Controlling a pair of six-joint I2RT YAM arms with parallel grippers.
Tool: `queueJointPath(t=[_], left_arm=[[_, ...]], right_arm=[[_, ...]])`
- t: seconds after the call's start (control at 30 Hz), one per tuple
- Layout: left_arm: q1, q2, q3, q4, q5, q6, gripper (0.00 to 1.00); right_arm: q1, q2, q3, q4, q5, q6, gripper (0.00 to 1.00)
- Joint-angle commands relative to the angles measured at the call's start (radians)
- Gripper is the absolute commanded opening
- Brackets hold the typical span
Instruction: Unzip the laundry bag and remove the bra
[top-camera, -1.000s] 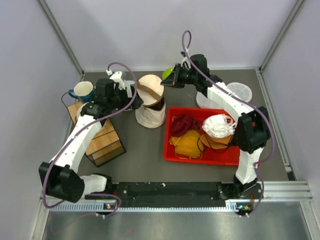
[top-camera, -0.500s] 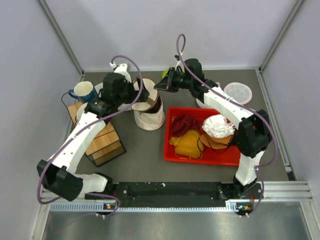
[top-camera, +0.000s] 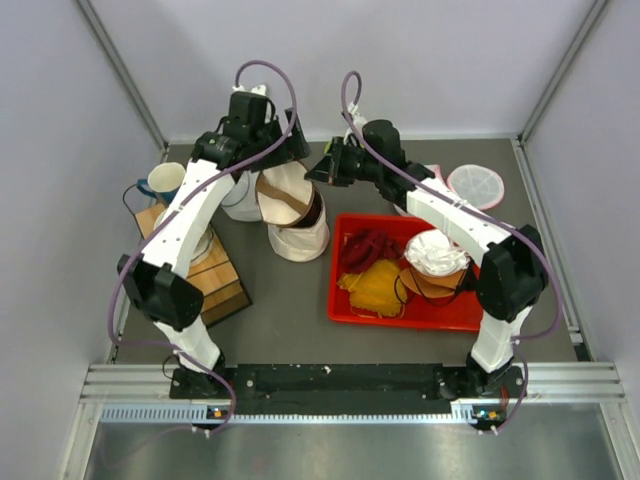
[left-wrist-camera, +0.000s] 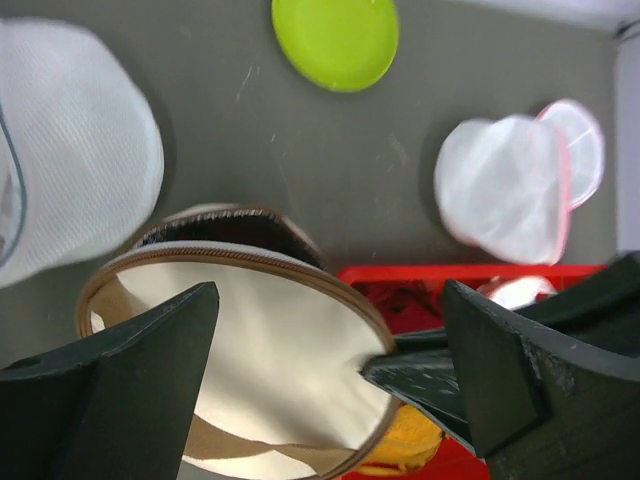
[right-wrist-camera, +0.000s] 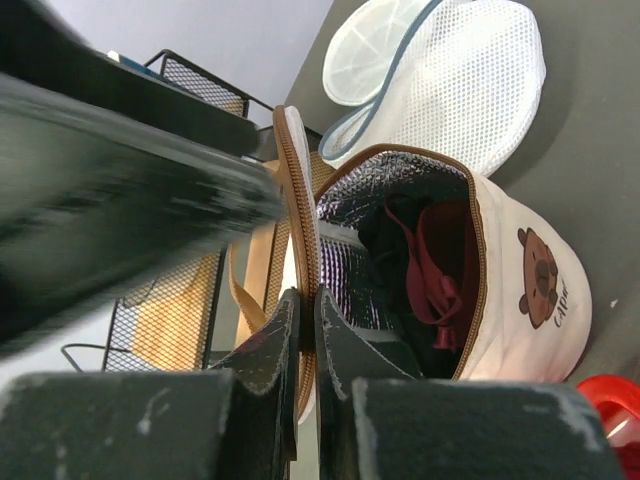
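The cream laundry bag (top-camera: 298, 235) stands upright, and its round lid (left-wrist-camera: 250, 350) is swung up on its brown zipper edge. My right gripper (right-wrist-camera: 307, 300) is shut on that lid's rim (right-wrist-camera: 295, 180), holding it up. Inside the silver lining, black fabric, the bra (right-wrist-camera: 390, 235), lies beside a dark red garment (right-wrist-camera: 440, 265). My left gripper (left-wrist-camera: 330, 300) hangs open above the lid, touching nothing, its fingers (left-wrist-camera: 130, 390) well apart. From above, the left gripper (top-camera: 285, 152) and right gripper (top-camera: 318, 172) meet over the bag's far side.
A red tray (top-camera: 400, 312) to the right holds dark red, yellow and white cupped garments. A white mesh bag (top-camera: 240, 200) lies left of the laundry bag, and pink-edged mesh pouches (top-camera: 475, 183) lie at the back right. A green plate (left-wrist-camera: 335, 40), a blue mug (top-camera: 165, 182) and a wire basket (top-camera: 210, 285) stand around.
The right gripper has moved the raised lid a little to the left. The left arm has swung from the bag's left side up and back over the lid.
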Motion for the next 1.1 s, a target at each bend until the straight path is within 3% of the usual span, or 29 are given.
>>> queueJointPath(t=[0.0,0.2,0.3,0.4,0.47,0.53,0.57,0.67,0.7,1.0,1.07], left_arm=[[0.002,0.043,0.022,-0.116,0.012,-0.025,0.98],[0.002,0.051,-0.027,-0.097,-0.042,-0.034,0.98],[0.002,0.057,-0.032,-0.088,-0.043,-0.039,0.86],[0.002,0.052,-0.039,-0.081,-0.048,-0.038,0.69],[0.002,0.046,-0.041,-0.077,-0.056,-0.033,0.52],[0.002,0.043,-0.045,-0.074,-0.056,-0.028,0.45],[0.002,0.043,-0.045,-0.073,-0.056,-0.027,0.34],[0.002,0.043,-0.045,-0.067,-0.053,-0.024,0.16],[0.002,0.040,-0.044,-0.067,-0.051,-0.024,0.00],[0.004,0.008,-0.056,-0.053,-0.085,-0.031,0.00],[0.004,-0.013,-0.076,-0.035,-0.102,-0.030,0.00]], right_arm=[[0.025,-0.064,0.009,0.009,0.041,-0.076,0.00],[0.040,-0.071,-0.003,0.003,0.064,-0.111,0.00],[0.045,-0.073,0.001,-0.011,0.082,-0.131,0.00],[0.046,-0.077,-0.002,-0.017,0.098,-0.143,0.00],[0.046,-0.080,-0.003,-0.023,0.113,-0.153,0.00],[0.049,-0.090,-0.008,-0.023,0.127,-0.168,0.00],[0.049,-0.096,-0.009,-0.026,0.130,-0.174,0.00],[0.048,-0.114,-0.019,-0.029,0.139,-0.191,0.00],[0.049,-0.119,-0.020,-0.028,0.141,-0.199,0.00],[0.048,-0.136,-0.022,-0.036,0.161,-0.220,0.00],[0.048,-0.142,-0.022,-0.040,0.165,-0.222,0.29]])
